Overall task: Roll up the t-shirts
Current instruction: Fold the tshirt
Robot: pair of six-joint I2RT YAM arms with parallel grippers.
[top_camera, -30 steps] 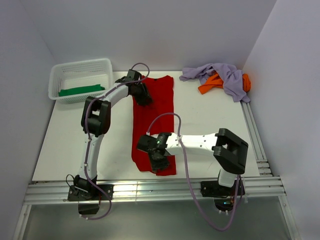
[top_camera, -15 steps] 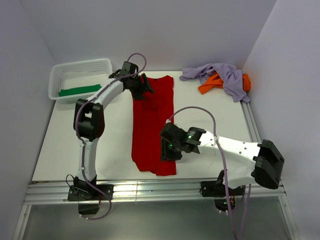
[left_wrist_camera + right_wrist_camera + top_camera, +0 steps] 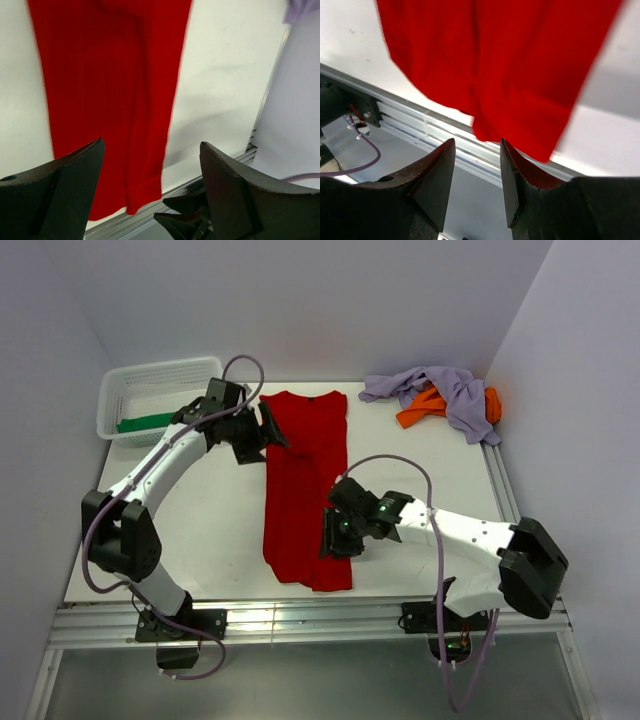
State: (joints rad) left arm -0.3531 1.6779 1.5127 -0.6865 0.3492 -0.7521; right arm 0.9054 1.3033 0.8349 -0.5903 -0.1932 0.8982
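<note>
Top external view: the red t-shirt (image 3: 305,485) lies flat on the table (image 3: 420,470), folded into a long strip. We find the left gripper (image 3: 270,430) at the strip's far left edge, near the collar end. The right gripper (image 3: 328,540) is over the strip's near right edge. Well left of the left fingers, a white lattice basket (image 3: 160,390) holds a green t-shirt (image 3: 140,423). Far right of both grippers, a lavender t-shirt (image 3: 445,388) lies heaped on an orange t-shirt (image 3: 422,412).

Left wrist view: the fingers (image 3: 60,190) stand wide apart and hold nothing. The red cloth lies beyond and between them, with bare table past the right finger.

Right wrist view: the fingers (image 3: 432,175) stand a narrow gap apart with nothing clamped. The shirt's near end lies beyond the tips, reaching the table's edge rail (image 3: 420,127).
</note>
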